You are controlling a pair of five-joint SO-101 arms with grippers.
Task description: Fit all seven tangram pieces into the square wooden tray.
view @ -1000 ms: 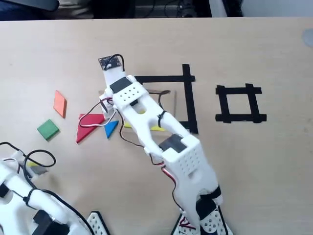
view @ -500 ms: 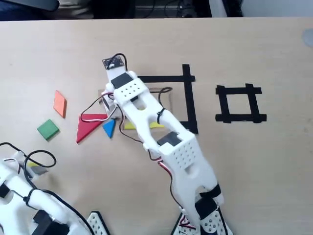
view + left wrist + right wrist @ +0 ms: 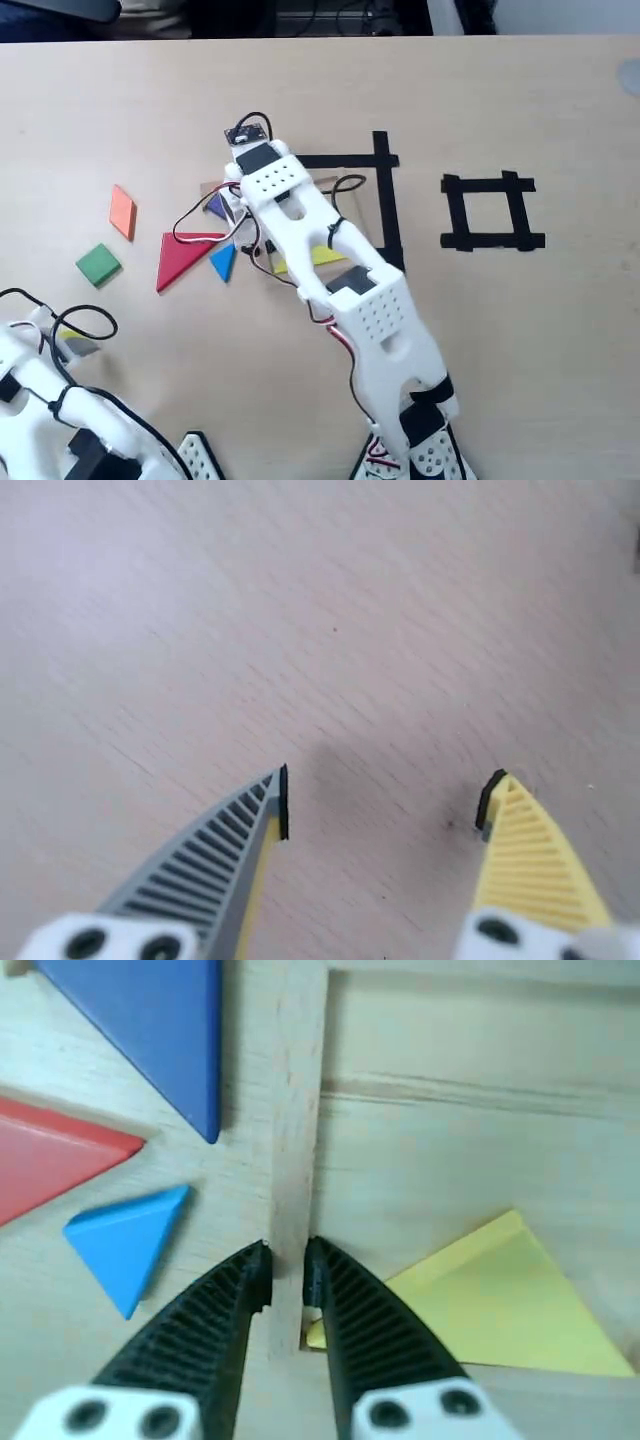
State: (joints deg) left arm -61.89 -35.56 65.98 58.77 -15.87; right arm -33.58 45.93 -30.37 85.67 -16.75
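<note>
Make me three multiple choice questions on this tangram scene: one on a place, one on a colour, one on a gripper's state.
1. The yellow triangle lies: A inside the tray; B stacked on another piece; C held in the air.
2. The square piece is: A orange; B green; C red.
3. The left gripper is: A shut on a piece; B shut on the tray's wall; C open above the bare table.
Answers: 1 A, the right wrist view shows it within the tray's walls; 2 B, green in the high view; 3 C, its fingertips stand wide apart.
</note>
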